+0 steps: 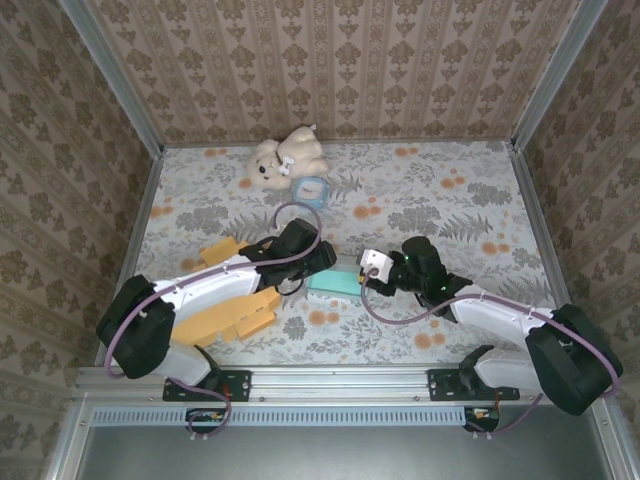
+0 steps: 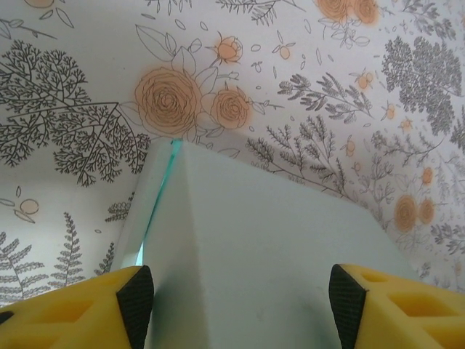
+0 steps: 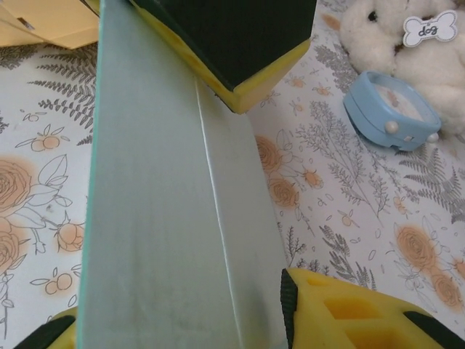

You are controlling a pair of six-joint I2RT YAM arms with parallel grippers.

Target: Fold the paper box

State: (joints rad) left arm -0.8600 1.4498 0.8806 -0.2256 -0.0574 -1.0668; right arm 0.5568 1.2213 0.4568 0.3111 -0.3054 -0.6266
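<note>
The pale teal paper box [image 1: 335, 283] lies on the flowered tabletop between my two grippers. My left gripper [image 1: 318, 262] is at its left end. In the left wrist view the box [image 2: 254, 247] shows a raised fold ridge and spans the gap of the open left gripper [image 2: 241, 302]; its right side runs on behind the right finger [image 2: 347, 302]. My right gripper [image 1: 368, 270] is at the box's right end. In the right wrist view the box [image 3: 160, 218] fills the right gripper [image 3: 171, 320] from pad to pad, and a left-arm finger [image 3: 232, 43] rests over its far end.
A white teddy bear [image 1: 285, 155] and a small blue clock [image 1: 313, 190] sit at the back. Flat orange cardboard pieces [image 1: 235, 315] lie under and beside the left arm. Patterned walls enclose the table on three sides.
</note>
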